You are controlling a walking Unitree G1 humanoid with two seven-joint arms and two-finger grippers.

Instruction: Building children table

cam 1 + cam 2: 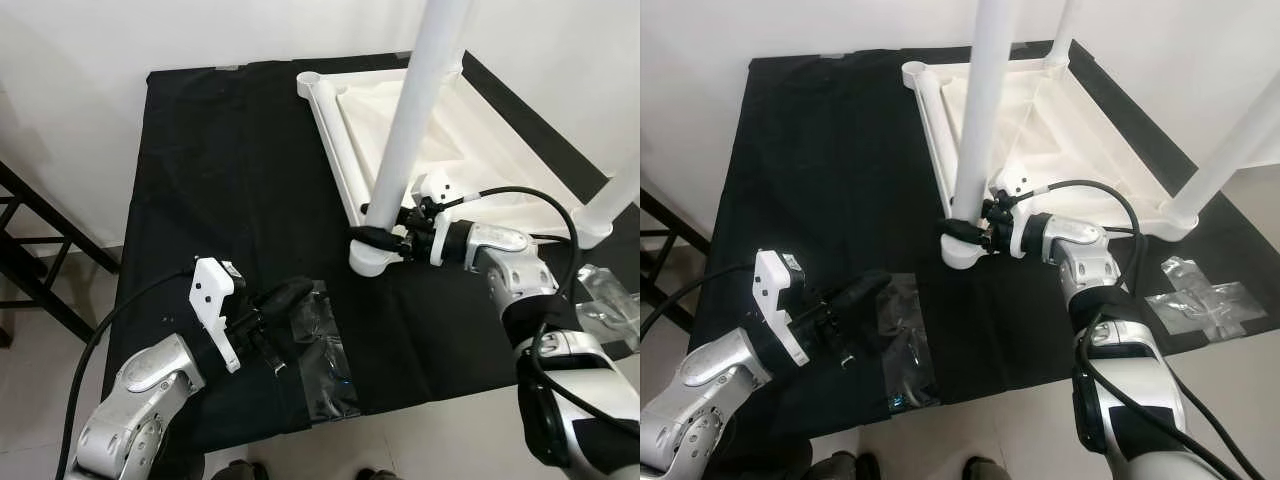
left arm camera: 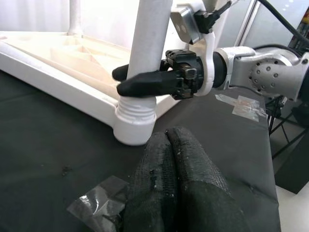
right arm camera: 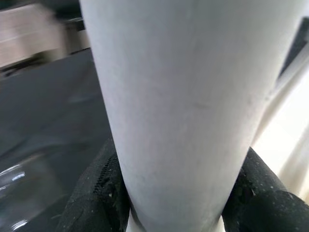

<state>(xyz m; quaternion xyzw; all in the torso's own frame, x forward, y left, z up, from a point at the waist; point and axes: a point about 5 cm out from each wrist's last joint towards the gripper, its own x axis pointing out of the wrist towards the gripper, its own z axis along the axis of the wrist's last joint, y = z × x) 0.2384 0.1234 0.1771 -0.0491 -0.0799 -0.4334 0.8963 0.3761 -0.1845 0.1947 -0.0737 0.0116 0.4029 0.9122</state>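
At lower left I see my left gripper point(image 1: 285, 297) pressed together, empty, resting on the black cloth point(image 1: 220, 160) beside a strip of clear tape. Right of centre, my right gripper point(image 1: 378, 236) pinches the white table leg point(image 1: 415, 110) just above its corner socket on the upturned table frame point(image 1: 335, 125).

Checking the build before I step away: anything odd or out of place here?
Mostly fine. The table frame lies upside down, one corner socket still without a leg. The right gripper clamps the near leg low down. Strips of clear tape are stuck on the black cloth.
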